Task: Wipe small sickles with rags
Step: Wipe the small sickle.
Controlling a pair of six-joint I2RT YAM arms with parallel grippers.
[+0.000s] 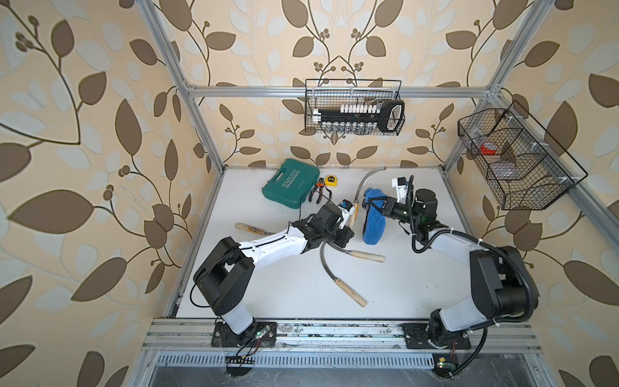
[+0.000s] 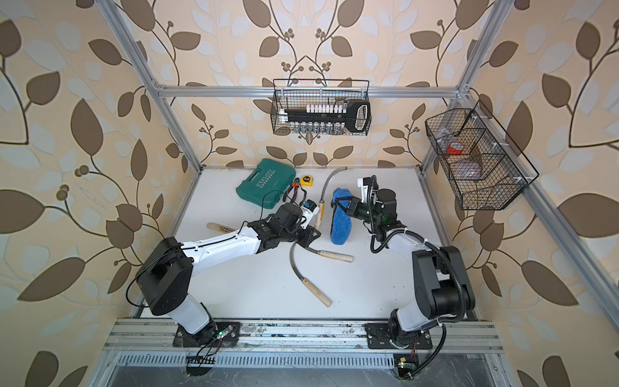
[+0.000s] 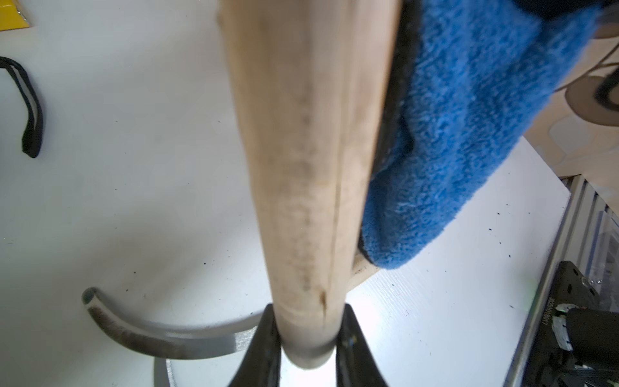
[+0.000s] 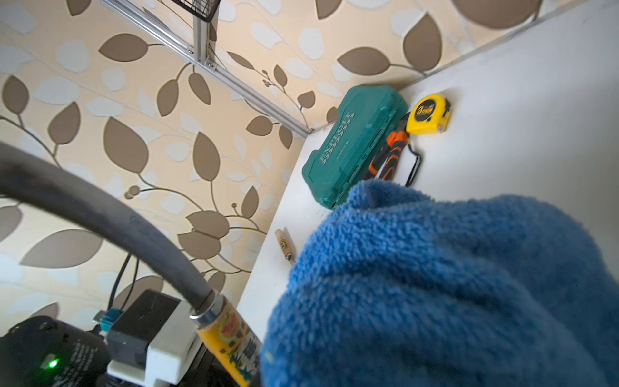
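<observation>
My left gripper (image 1: 350, 223) (image 3: 308, 338) is shut on the butt of a small sickle's pale wooden handle (image 3: 311, 167). That sickle points away toward the back wall, and its grey blade (image 1: 365, 181) (image 4: 83, 207) curves toward it. My right gripper (image 1: 375, 202) is shut on the top of the blue rag (image 1: 373, 224) (image 4: 452, 284). The rag hangs right beside that handle and hides the right fingers in the right wrist view. Two more sickles (image 1: 366, 256) (image 1: 350, 293) lie crossed mid-table. Another sickle's handle (image 1: 247, 228) sticks out from under the left arm.
At the back left of the table lie a teal tool case (image 1: 290, 182), orange-and-black pliers (image 1: 318, 192) and a yellow tape measure (image 1: 331, 180). A wire basket (image 1: 353, 107) hangs on the back wall and another (image 1: 516, 160) on the right wall.
</observation>
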